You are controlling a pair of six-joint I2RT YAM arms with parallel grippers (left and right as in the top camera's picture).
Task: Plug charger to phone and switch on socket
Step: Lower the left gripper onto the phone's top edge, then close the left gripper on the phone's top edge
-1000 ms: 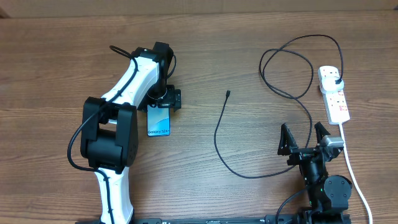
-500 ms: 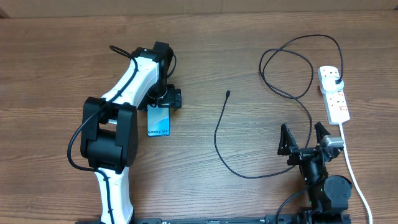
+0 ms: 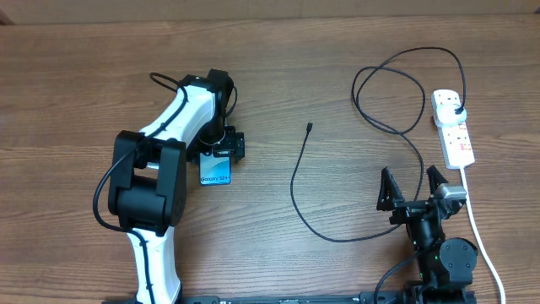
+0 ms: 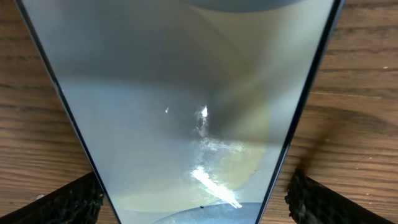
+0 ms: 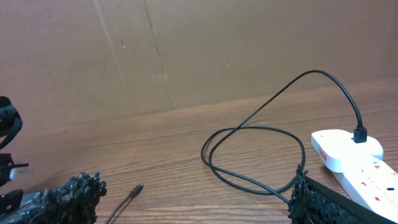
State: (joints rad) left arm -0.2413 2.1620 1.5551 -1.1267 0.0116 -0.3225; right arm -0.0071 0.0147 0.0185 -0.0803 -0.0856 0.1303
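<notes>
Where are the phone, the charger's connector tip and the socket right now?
phone (image 3: 215, 172): overhead view, on the exposed lower part of its screen.
charger connector tip (image 3: 310, 127): overhead view, on the cable's free end.
socket (image 3: 456, 137): overhead view, on the middle of the white strip body.

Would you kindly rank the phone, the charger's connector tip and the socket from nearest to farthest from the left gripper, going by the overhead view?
1. phone: right at the left gripper, left of centre.
2. charger's connector tip: mid-table, off to the right.
3. socket: far right side of the table.
</notes>
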